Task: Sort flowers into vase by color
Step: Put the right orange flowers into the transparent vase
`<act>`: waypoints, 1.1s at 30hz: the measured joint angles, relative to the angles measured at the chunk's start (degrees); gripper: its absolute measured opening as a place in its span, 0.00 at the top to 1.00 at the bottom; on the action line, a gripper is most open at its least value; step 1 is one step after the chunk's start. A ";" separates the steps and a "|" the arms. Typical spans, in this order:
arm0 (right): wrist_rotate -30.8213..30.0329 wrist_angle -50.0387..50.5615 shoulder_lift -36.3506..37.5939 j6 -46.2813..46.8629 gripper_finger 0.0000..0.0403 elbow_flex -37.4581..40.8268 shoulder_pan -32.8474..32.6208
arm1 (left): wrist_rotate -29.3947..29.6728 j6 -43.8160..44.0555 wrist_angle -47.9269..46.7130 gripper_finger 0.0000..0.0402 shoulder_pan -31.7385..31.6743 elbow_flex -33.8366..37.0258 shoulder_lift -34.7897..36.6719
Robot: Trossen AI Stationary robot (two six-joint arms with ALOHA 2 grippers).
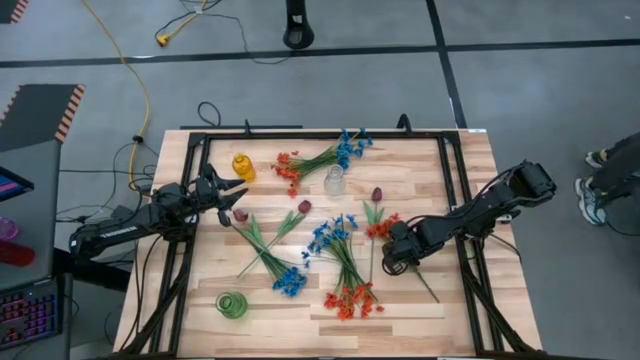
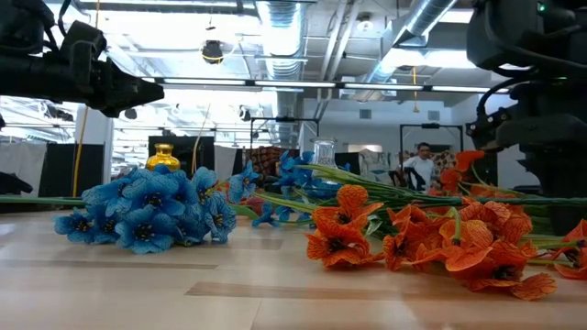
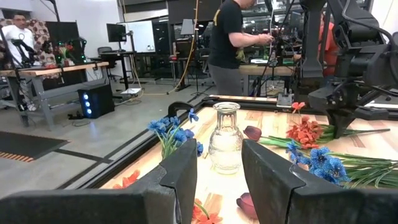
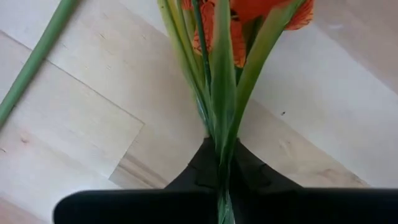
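Note:
My right gripper (image 1: 396, 252) is low over the middle of the table, shut on an orange-red sprig (image 1: 383, 228). My left gripper (image 1: 234, 192) hovers open at the left side, between the yellow vase (image 1: 243, 166) and a maroon tulip bud (image 1: 240, 214). In its wrist view the clear vase (image 3: 225, 137) stands farther off, seen between the open fingers (image 3: 214, 180). Blue sprigs (image 1: 290, 282) (image 2: 147, 213), orange-red sprigs (image 1: 352, 300) (image 2: 431, 240) and further tulips (image 1: 304, 207) lie flat on the wood. A green vase (image 1: 231, 305) stands near the front edge. My right gripper pinches the orange-red sprig's bundle of green stems and leaves (image 4: 221, 163) between its two fingers, a short way below the blooms (image 4: 249, 12). The fingers come from above, lying across the stems. The stem's tail (image 1: 430, 288) runs out behind the gripper. Whether the sprig is lifted clear, I cannot tell.
A black frame (image 1: 452, 190) runs around the wooden table top. One blue and orange bunch (image 1: 320, 158) lies by the far edge, next to the clear vase (image 1: 334, 181). Bare wood shows at the front right corner. People stand in the room beyond the table (image 3: 230, 43).

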State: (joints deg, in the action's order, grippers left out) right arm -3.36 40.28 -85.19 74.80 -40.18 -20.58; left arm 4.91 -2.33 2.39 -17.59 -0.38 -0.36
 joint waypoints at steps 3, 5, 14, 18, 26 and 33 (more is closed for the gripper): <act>-0.23 2.37 -0.15 -1.25 0.90 -1.41 0.00 | 0.00 0.00 0.00 0.71 -0.01 0.00 0.00; -0.69 4.83 -0.15 -1.84 0.89 -2.94 0.00 | 0.00 0.00 0.00 0.71 0.00 0.00 0.00; -2.24 14.58 5.03 -5.00 0.89 -8.40 0.83 | 0.02 0.00 0.00 0.71 0.00 -0.01 -0.01; -7.21 15.51 11.12 -5.03 0.89 -9.37 0.85 | 0.00 0.00 0.00 0.71 -0.01 0.00 -0.02; -26.73 9.80 23.82 -12.50 0.89 -9.69 0.85 | 0.00 0.00 0.02 0.71 -0.01 0.00 0.00; -43.21 -8.23 29.41 -36.26 0.89 -9.71 2.25 | 0.01 0.00 0.00 0.71 0.01 -0.01 -0.02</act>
State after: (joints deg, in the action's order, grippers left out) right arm -46.57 32.05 -55.78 38.54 -49.89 -18.33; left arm 4.91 -2.33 2.39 -17.58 -0.39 -0.38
